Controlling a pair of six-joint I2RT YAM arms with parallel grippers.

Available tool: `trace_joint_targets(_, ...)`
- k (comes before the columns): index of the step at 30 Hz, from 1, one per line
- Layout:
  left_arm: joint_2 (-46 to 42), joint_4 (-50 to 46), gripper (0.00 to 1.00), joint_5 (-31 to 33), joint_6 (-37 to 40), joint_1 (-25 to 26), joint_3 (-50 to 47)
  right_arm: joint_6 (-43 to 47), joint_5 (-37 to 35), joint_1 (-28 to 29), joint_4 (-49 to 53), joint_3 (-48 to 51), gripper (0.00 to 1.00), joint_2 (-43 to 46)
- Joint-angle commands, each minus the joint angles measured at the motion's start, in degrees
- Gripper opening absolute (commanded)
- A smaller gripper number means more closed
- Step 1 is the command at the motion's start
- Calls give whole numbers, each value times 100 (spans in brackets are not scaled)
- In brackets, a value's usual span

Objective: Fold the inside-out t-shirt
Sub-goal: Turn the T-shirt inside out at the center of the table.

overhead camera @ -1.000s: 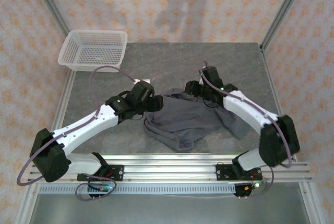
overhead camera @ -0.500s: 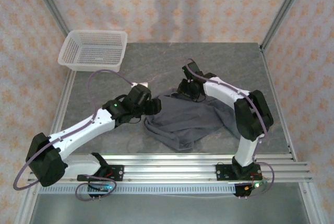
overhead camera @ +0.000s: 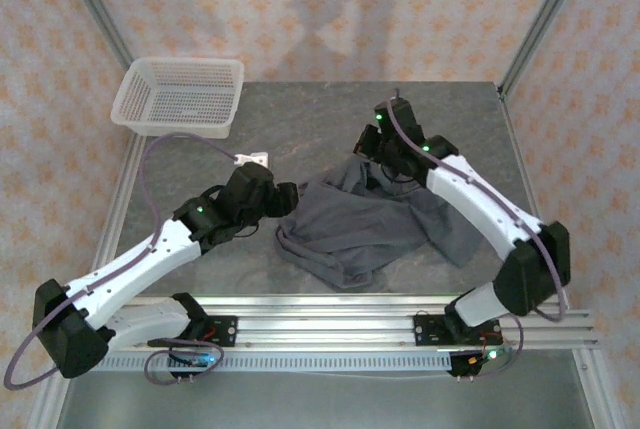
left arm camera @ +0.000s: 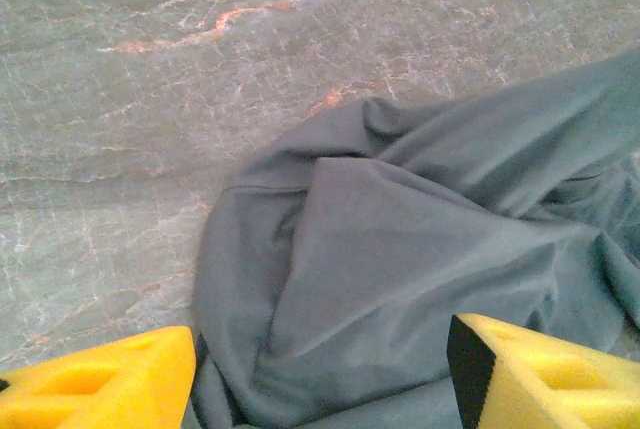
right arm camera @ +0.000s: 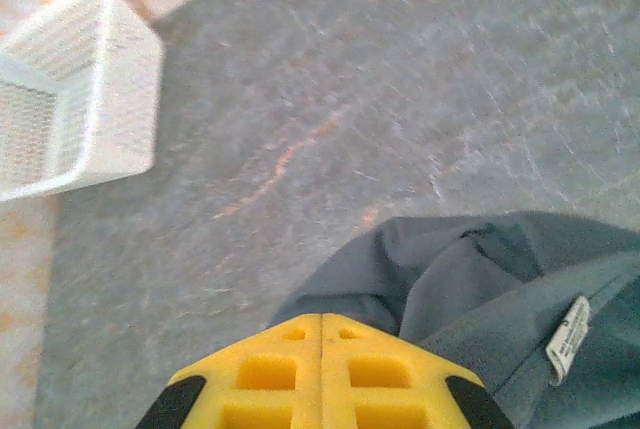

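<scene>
The inside-out t-shirt (overhead camera: 360, 224) lies crumpled, dark slate-grey, in the middle of the table between the two arms. My right gripper (overhead camera: 370, 152) is at its far edge, jaws pressed together, with a fold of the t-shirt (right arm camera: 480, 269) coming out from under the yellow fingertips (right arm camera: 320, 321). A white label (right arm camera: 567, 339) shows on the cloth to the right. My left gripper (overhead camera: 290, 199) hovers at the shirt's left edge, open, its yellow fingers (left arm camera: 110, 379) spread on either side of bunched t-shirt fabric (left arm camera: 400, 249) without touching it.
A white mesh basket (overhead camera: 180, 99) stands at the table's far left corner, also visible as the basket (right arm camera: 70, 99) at upper left. Grey stone-patterned table surface (overhead camera: 300, 114) stretches behind the shirt. Metal frame posts (overhead camera: 530, 39) rise at the table corners.
The right gripper closed its jaws on the shirt's far edge and drew back toward the far right, lifting that edge. The left gripper shifted slightly left and stayed open.
</scene>
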State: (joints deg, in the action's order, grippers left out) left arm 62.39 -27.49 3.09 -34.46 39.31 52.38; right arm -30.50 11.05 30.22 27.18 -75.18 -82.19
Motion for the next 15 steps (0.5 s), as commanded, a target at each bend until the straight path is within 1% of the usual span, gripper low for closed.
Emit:
trace_joint_targets(1,-77,-15,69,79,299,-20,-44,766,613,28,-217,-259,0,586)
trace_joint_targets(2,-51,43,70,-38,348,-20,-23,902,955,34,-264,-452,0,804)
trace_joint_targets(4,1,149,71,-245,352,-19,60,933,1159,28,-453,-536,0,1238)
trace_joint_targets(6,57,198,73,-384,352,-20,174,823,1087,31,-872,-178,0,1781)
trace_joint_targets(8,105,289,74,-490,352,-20,223,607,964,30,-1420,389,0,2232)
trace_joint_targets(10,172,533,76,-714,588,-20,174,621,1165,34,-1611,595,0,2344)
trace_joint_targets(12,344,820,77,-1160,648,-20,184,709,1534,28,-1526,489,0,2265)
trace_joint_targets(14,588,1154,79,-1945,542,-29,315,734,1917,28,-1603,382,0,2225)
trace_joint_targets(15,676,1296,80,-2185,427,-39,374,724,1997,28,-1683,385,0,2240)
